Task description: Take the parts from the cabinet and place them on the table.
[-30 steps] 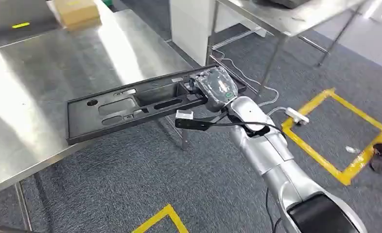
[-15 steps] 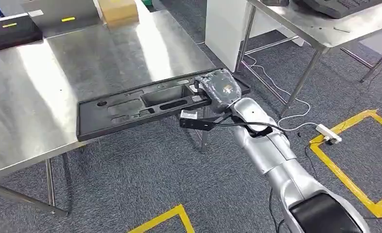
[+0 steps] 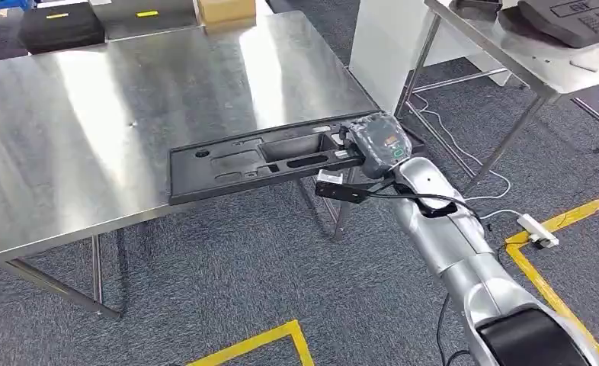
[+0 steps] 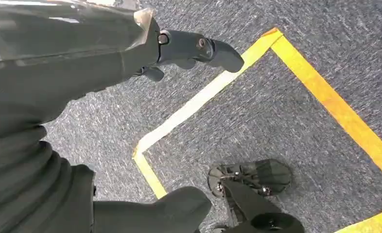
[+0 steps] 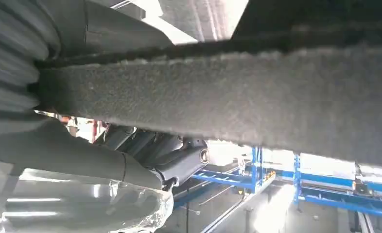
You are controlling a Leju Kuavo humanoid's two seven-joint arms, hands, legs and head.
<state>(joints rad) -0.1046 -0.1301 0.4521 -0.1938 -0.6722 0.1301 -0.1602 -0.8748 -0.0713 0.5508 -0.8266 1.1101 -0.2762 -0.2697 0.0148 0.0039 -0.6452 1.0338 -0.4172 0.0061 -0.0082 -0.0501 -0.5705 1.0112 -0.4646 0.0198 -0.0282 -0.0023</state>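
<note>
Right hand [image 3: 379, 143] grips part [image 3: 258, 160] at its 3 o'clock end; left hand [image 4: 82, 63] empty, fingers loose. Carry toward 10 over table [image 3: 129, 99], level, set flat, then release.

The long moulded part [image 3: 262, 161] lay level above the near right corner of the steel table [image 3: 113, 99], its left end over the tabletop and its right end past the table's edge, where the right hand [image 3: 380, 141] gripped it. A case [image 3: 50, 27] and a cardboard box [image 3: 225, 9] stood at the table's far edge, case left of box. A second table [image 3: 544, 65] stood to the right, behind the arm, bearing a keypad device [image 3: 578, 17]. A power strip [image 3: 536, 229] lay on the floor right of the arm, beside floor tape [image 3: 544, 267]. The left hand [image 4: 130, 43] hung over the floor, above a taped corner [image 4: 145, 150].
</note>
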